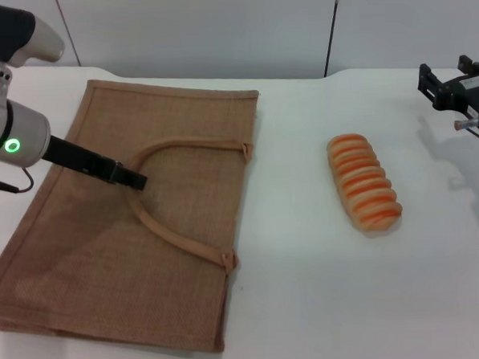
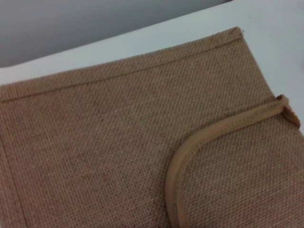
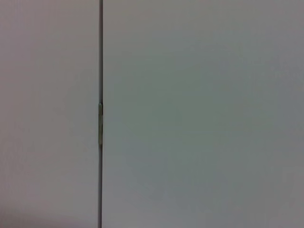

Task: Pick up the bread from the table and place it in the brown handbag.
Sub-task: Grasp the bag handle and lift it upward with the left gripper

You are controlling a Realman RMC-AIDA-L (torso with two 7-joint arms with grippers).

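No readable text, label or number anywhere (bag, bread and table all unmarked).

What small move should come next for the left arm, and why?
Probably ease the left gripper down onto the upper handle and close on it, to lift the brown handbag open. The bag lies flat and shut on the table, the gripper sits right at the handle's loop, and the bread lies untouched beside the bag, with the right gripper parked far off.
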